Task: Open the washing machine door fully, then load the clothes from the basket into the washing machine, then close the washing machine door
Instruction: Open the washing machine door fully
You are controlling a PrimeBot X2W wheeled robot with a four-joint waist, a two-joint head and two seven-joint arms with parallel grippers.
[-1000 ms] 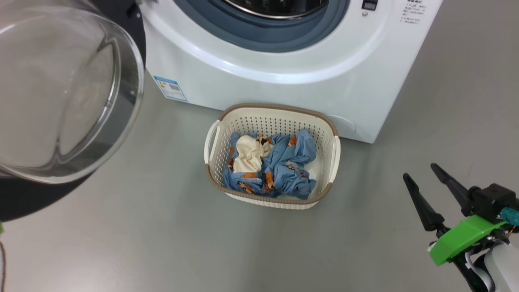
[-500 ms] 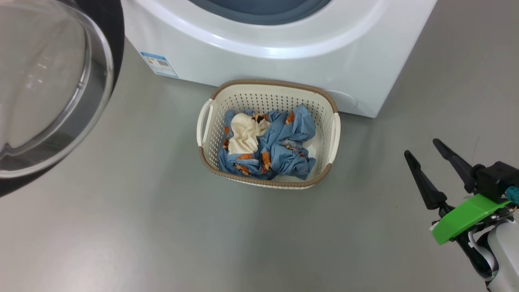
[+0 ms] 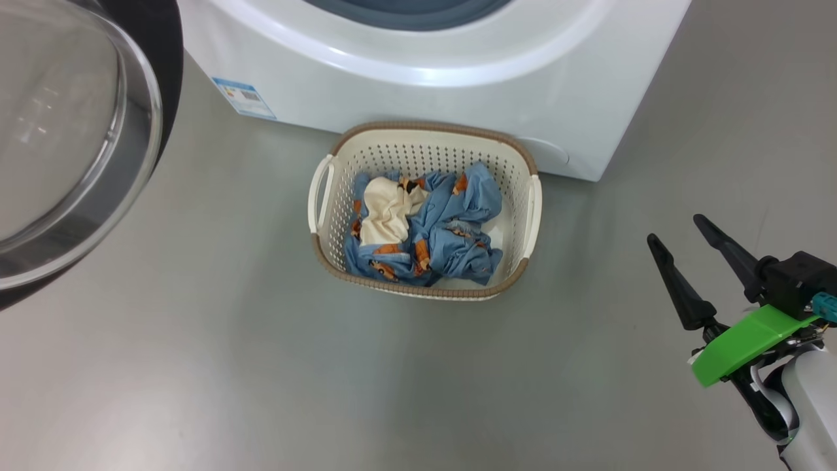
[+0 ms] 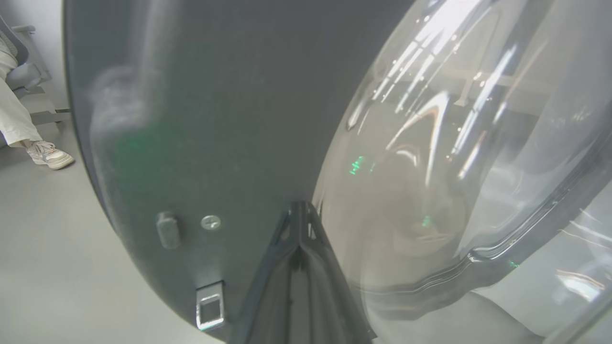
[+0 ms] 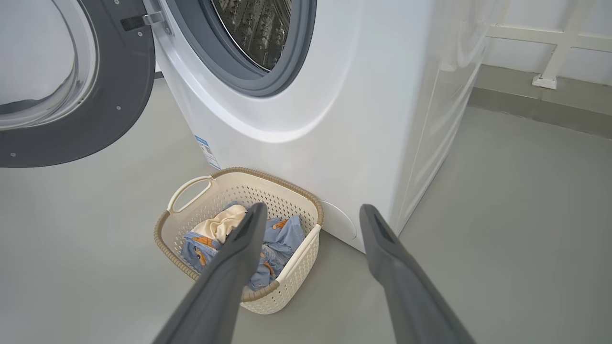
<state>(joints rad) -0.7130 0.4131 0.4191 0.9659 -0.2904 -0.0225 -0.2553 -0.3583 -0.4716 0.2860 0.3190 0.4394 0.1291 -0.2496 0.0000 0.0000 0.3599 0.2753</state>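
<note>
Head view: right end effector (image 3: pixel 674 227) spread, perhaps airborne.

Head overhead, right wrist lower, basket (image 3: pixel 418 154) shared

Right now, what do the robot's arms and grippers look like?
The right gripper has two long, black, tapering fingers on a black block, with a bright green plate, a teal connector, a white cable and a pale forearm. The left gripper has dark grey fingers.

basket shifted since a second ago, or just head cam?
No. The basket keeps its spot against the washing machine, same offset from its blue label; the whole view slid, so the camera moved.
</note>
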